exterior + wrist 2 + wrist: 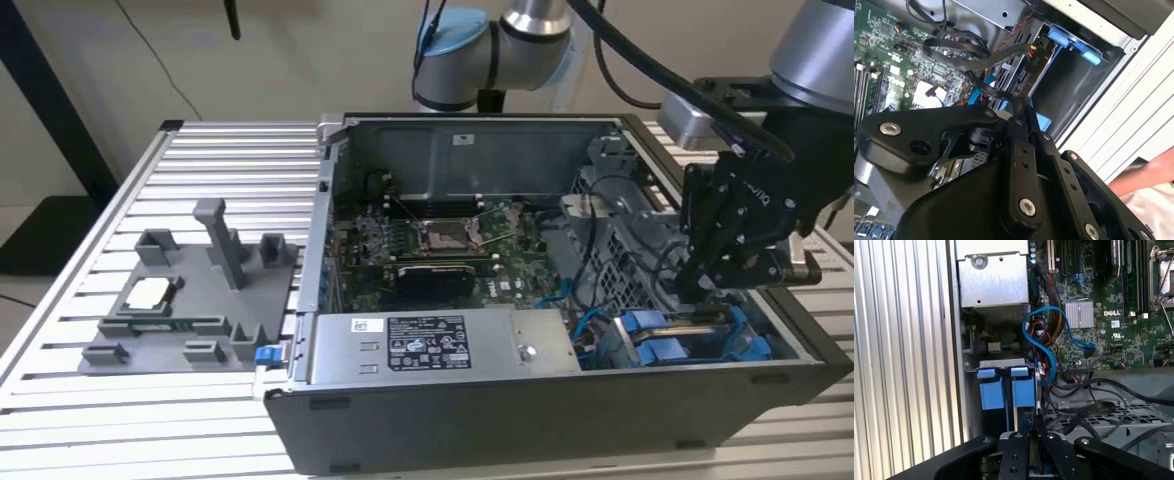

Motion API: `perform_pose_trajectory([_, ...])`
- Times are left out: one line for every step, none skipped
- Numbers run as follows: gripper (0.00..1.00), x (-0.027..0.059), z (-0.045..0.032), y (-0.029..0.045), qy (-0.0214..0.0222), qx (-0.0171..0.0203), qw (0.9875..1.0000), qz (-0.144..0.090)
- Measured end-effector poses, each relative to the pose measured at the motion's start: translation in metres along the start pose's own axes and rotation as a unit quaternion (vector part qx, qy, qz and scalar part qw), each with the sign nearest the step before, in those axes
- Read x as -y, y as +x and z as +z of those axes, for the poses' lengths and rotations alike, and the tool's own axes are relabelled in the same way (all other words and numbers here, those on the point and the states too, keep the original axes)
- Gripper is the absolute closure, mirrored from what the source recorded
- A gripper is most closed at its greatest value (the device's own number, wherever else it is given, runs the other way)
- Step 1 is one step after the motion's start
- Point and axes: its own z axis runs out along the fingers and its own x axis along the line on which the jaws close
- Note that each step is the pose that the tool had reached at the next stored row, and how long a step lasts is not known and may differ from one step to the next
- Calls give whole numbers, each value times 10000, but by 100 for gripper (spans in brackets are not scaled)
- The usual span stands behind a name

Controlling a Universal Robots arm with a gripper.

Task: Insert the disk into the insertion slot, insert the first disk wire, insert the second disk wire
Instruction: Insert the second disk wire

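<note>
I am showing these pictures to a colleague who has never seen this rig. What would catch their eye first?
Probably the opened computer case on the slatted table, its green motherboard bare. Next, the black hand reaching down into the case at the exterior view's right, just above the bright blue pieces of the insertion slot. A blue cable loops beside that slot.

I see a black gripper (701, 290), a grey computer case (534, 410), a green motherboard (441, 245), bright blue carrier pieces (1004, 390), a blue cable (1046, 335), and the silver ribbed desk (80, 400).
</note>
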Motion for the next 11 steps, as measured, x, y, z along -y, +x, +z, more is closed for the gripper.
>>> perform_pose_trajectory([84,-1,15,-1,16,0,10000,0])
perform_pose_trajectory([84,0,28,-1,36,0,10000,1])
perform_pose_trajectory([84,0,41,-1,60,0,10000,1])
perform_pose_trajectory([84,-1,50,-1,85,1,10000,2])
perform_pose_trajectory([84,0,59,-2,118,2,9999,2])
perform_pose_trajectory([84,0,66,-2,156,6,9999,2])
perform_pose_trajectory([84,0,68,-2,168,7,9999,1])
perform_pose_trajectory([84,1,68,-2,169,7,9999,0])
perform_pose_trajectory([84,0,68,-2,169,7,9999,-1])
perform_pose_trajectory([84,0,68,-2,169,7,9999,-2])
perform_pose_trajectory([84,0,71,-2,170,8,9999,-2])
